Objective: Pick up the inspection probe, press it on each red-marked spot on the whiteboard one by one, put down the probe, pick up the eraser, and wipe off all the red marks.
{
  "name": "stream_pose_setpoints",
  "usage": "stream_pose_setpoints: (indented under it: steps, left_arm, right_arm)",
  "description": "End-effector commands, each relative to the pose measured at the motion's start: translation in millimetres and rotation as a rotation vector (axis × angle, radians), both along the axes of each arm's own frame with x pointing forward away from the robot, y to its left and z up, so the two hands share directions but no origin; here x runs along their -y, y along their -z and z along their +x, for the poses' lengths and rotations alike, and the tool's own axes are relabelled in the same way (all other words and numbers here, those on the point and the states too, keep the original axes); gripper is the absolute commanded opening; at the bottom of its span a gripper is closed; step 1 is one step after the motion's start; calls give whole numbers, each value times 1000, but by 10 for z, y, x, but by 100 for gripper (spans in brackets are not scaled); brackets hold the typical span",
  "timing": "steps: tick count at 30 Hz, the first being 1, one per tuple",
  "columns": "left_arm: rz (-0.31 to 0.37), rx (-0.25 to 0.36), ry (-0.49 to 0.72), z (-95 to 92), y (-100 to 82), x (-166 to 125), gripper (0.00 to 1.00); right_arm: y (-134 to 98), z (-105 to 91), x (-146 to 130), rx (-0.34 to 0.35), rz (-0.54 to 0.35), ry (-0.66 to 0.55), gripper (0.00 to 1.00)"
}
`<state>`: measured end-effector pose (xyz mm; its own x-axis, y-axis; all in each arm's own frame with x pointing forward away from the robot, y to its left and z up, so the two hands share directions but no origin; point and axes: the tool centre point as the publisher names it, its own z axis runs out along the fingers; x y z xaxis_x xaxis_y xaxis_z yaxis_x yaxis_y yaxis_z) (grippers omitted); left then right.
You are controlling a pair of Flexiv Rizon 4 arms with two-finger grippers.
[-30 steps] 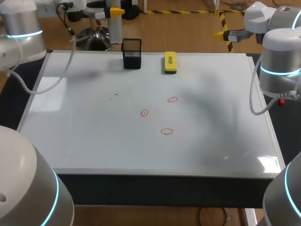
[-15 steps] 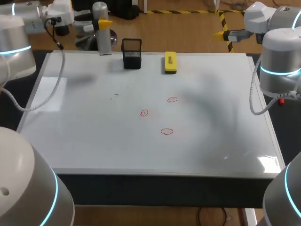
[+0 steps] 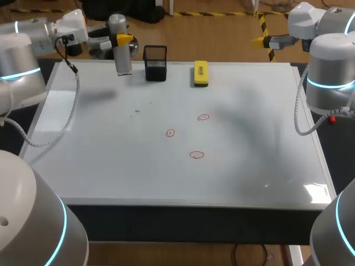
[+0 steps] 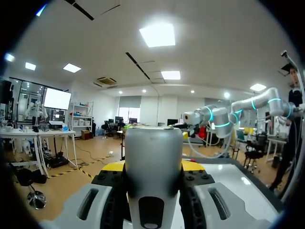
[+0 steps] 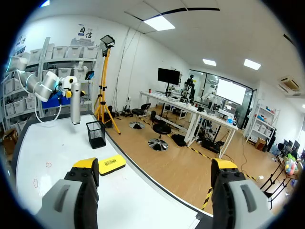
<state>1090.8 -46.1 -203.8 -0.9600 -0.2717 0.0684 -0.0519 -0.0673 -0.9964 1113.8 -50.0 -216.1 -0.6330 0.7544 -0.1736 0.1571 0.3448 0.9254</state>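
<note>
- Pinching the probe (image 3: 121, 58) upright, the left gripper (image 3: 123, 40) is hanging just left of the holder (image 3: 155, 63) in the head view, at the whiteboard's (image 3: 111, 166) far edge. The eraser (image 3: 201, 73) is lying just right of the holder. Three red marks (image 3: 170, 133) are sitting on the near side of the holder, well apart from the probe.
- The step in hand, I judge, is carrying the probe to the first mark. Doing it well is meaning holding the probe vertical, centring its tip over one ring, then pressing straight down gently without dragging through the ink.
- The holder is looking empty, though its dark mesh is hiding the bottom.
- In the left wrist view, the fingers (image 4: 110, 191) are clamping the probe's (image 4: 153, 162) silver body from both sides.
- In the right wrist view, the right gripper (image 5: 155, 167) is standing spread wide, gripping nothing, with the eraser (image 5: 108, 165) lying between it and the holder (image 5: 96, 135). Nothing is showing above the holder's rim.
</note>
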Motion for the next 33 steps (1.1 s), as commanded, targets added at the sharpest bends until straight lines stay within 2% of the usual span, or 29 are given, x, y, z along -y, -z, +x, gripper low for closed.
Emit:
stream_pose_setpoints:
  steps: [1, 13, 33]
  left_arm:
    - [-9, 13, -5, -47, 59, 10, 0]
    - [-31, 29, 44, -40, 278, -42, 0]
    - [-31, 22, 126, -18, 400, -86, 0]
  right_arm:
    - [0, 0, 0, 0, 0, 0, 100]
    - [0, 0, 0, 0, 0, 0, 100]
    - [0, 0, 0, 0, 0, 0, 100]
